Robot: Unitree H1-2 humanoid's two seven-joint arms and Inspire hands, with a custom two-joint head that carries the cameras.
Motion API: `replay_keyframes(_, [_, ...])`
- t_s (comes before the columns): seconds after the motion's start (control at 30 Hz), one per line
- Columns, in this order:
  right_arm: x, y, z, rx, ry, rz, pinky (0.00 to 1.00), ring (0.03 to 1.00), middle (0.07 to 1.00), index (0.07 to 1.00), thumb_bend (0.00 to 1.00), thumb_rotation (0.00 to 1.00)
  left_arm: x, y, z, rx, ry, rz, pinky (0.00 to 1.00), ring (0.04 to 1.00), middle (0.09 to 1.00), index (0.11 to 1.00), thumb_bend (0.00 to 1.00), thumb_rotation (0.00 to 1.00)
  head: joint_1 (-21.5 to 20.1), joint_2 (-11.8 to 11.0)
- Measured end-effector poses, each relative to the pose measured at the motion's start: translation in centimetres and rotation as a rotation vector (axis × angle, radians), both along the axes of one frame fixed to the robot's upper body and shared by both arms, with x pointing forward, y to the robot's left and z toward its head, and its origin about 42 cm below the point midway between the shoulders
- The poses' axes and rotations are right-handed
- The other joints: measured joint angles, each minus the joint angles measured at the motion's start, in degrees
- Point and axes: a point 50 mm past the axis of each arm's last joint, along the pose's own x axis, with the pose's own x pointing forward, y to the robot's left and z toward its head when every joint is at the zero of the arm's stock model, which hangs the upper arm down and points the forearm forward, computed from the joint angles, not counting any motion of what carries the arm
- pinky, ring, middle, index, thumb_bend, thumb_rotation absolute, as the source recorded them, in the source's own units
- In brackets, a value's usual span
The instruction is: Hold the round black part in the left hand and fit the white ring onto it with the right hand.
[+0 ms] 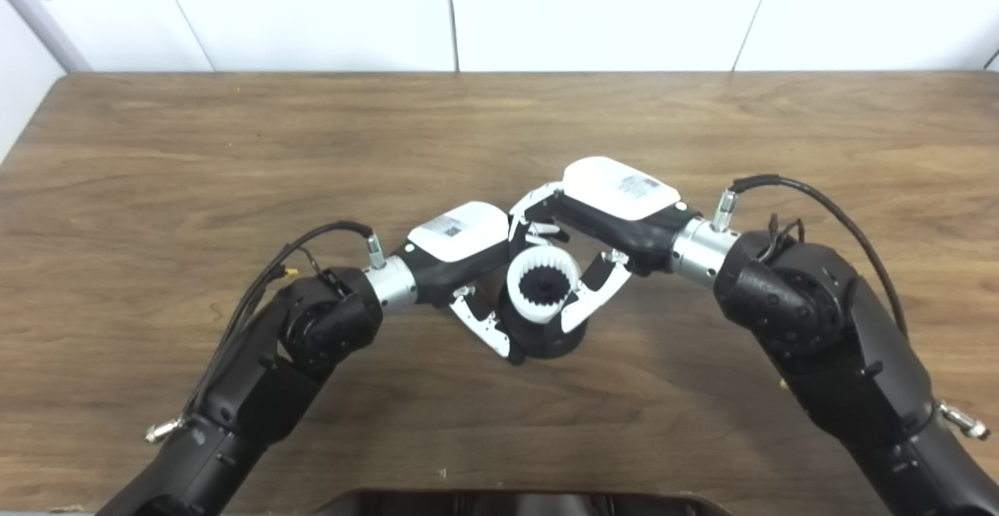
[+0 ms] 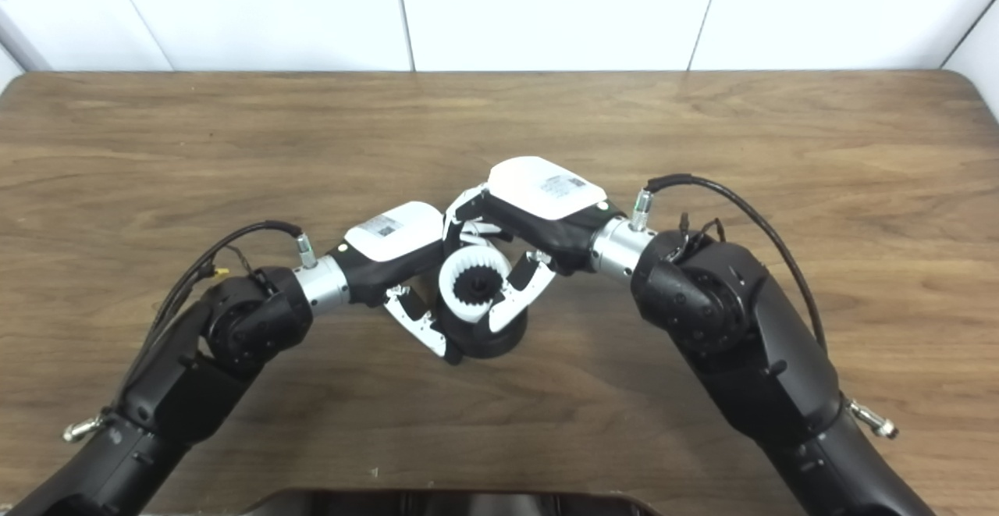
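Both hands met at mid-bench (image 1: 234, 149).
Left hand (image 1: 460, 254) gripped the round black part (image 1: 546, 336); right hand (image 1: 609, 211) pinched the toothed white ring (image 1: 544, 286) atop it.

Bright, even light falls from overhead on the wooden counter (image 1: 234, 149), with soft, faint shadows lying close under the arms and beneath the black part (image 1: 546, 336). The white wall panels (image 1: 312, 8) look nearly washed out. Both views are slightly soft, and the counter's far edge bows a little toward its corners.
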Motion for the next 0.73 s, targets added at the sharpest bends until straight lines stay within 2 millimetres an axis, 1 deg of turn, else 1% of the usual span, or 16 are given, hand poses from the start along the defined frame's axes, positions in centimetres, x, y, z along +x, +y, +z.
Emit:
replay_keyframes(0.1, [0.0,0.0,0.0,-0.001,0.002,-0.001,0.74,0.814,0.857,0.829,0.88,0.31,0.0,0.0,0.0,-0.001,0.001,0.0,0.91,0.952,0.909,0.533,1.0,0.28,0.0,0.0])
replay_keyframes(0.27, [0.0,0.0,0.1,-0.005,0.011,-0.005,0.74,0.817,0.863,0.839,0.89,0.3,0.0,0.0,-0.1,0.005,0.017,-0.002,0.93,0.952,0.913,0.541,1.0,0.3,-0.1,0.1])
replay_keyframes(0.47, [0.1,-0.1,0.2,-0.01,0.013,-0.002,0.74,0.821,0.873,0.844,0.89,0.31,0.0,0.0,-0.1,0.004,0.018,-0.002,0.9,0.945,0.907,0.529,1.0,0.29,0.0,0.1])
replay_keyframes(0.53, [0.2,-0.2,0.3,-0.01,0.014,-0.001,0.75,0.826,0.878,0.845,0.89,0.31,0.0,-0.1,-0.1,0.0,0.015,-0.003,0.88,0.94,0.899,0.517,1.0,0.29,0.0,0.1])
replay_keyframes(0.63, [0.4,-0.6,0.7,-0.005,0.027,-0.002,0.77,0.834,0.879,0.835,0.88,0.3,0.1,-0.1,0.1,-0.006,0.005,-0.002,0.85,0.944,0.886,0.508,1.0,0.29,-0.3,-0.2])
replay_keyframes(0.73, [0.7,-0.9,1.1,0.005,0.029,-0.003,0.76,0.824,0.865,0.825,0.87,0.3,0.3,-0.2,0.3,-0.007,-0.002,-0.004,0.85,0.942,0.879,0.514,1.0,0.29,-0.4,-0.2])
